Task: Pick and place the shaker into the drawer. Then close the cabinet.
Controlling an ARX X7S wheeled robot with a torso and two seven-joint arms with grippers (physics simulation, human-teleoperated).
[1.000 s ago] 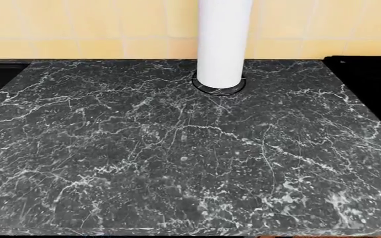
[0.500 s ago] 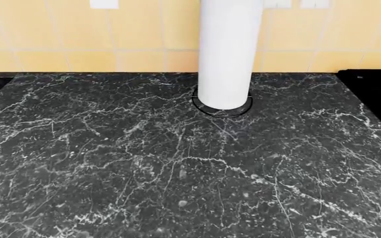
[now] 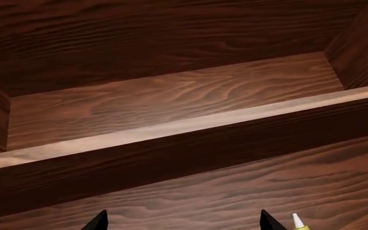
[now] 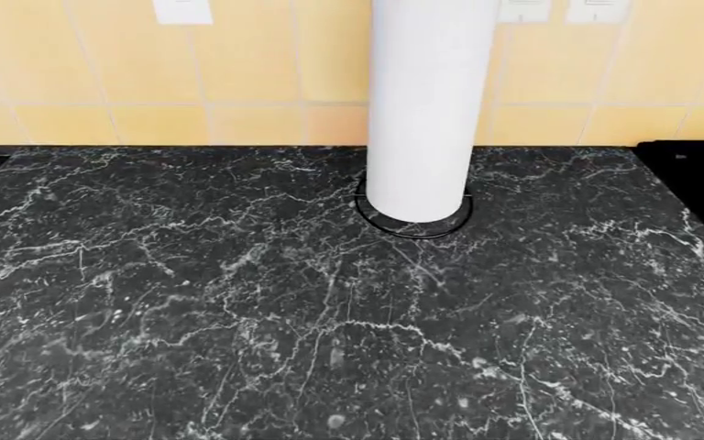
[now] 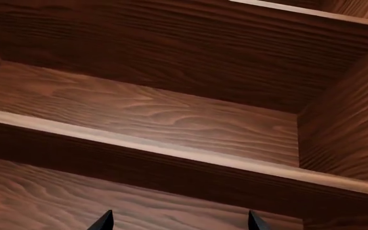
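A small white shaker (image 3: 297, 221) with a yellowish base shows at the very edge of the left wrist view, resting on a reddish-brown wooden shelf of the cabinet (image 3: 235, 187). It appears to stand roughly upright, its pointed tip up, though most of it is cut off. It sits just beside one fingertip of the left gripper (image 3: 181, 221), outside the gap between the fingers, not within it. That gripper's two dark fingertips are spread wide and hold nothing. The left arm is the nearer one; the right wrist view shows no shaker. The right gripper (image 5: 178, 220) is likewise spread and empty, over wooden boards. A wooden wall (image 3: 171, 129) crosses the left wrist view beyond the fingers. The head view shows a dark marble counter (image 4: 205, 302), a tall white cylinder (image 4: 425, 101) on a black ring, and yellow tiles (image 4: 83, 73). No writing is legible anywhere.
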